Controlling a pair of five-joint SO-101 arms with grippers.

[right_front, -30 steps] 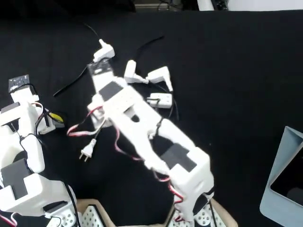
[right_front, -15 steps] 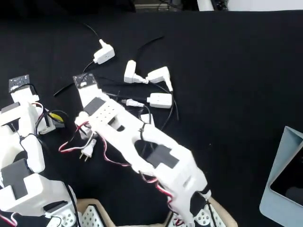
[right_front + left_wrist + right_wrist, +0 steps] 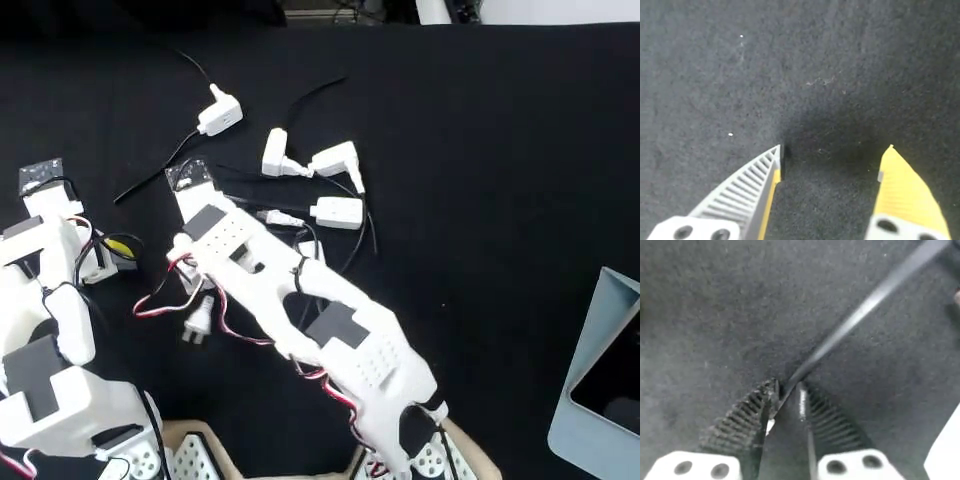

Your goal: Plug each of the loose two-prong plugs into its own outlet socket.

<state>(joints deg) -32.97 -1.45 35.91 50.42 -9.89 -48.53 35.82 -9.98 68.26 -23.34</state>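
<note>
Several white outlet sockets lie on the black cloth: one (image 3: 220, 112) at the back, two (image 3: 275, 152) (image 3: 335, 158) close together, and one (image 3: 337, 211) with a white plug (image 3: 278, 216) lying at its left end. A loose two-prong plug (image 3: 197, 320) lies near the front left, beside the right arm. My right gripper (image 3: 786, 387) is shut on a thin black cable (image 3: 865, 305) just above the cloth; from above, its tip (image 3: 190, 180) sits left of the sockets. My left gripper (image 3: 835, 147) hangs open over bare cloth, holding nothing, at the left edge (image 3: 115, 250).
Black cables (image 3: 150, 175) trail across the cloth around the sockets. A grey-blue box (image 3: 600, 380) stands at the right edge. The left arm's body (image 3: 50, 330) fills the front left corner.
The right arm swung left away from the socket cluster, then edged slightly back. The loose two-prong plug near the front shifted a little to the right and turned. The left arm kept still.
</note>
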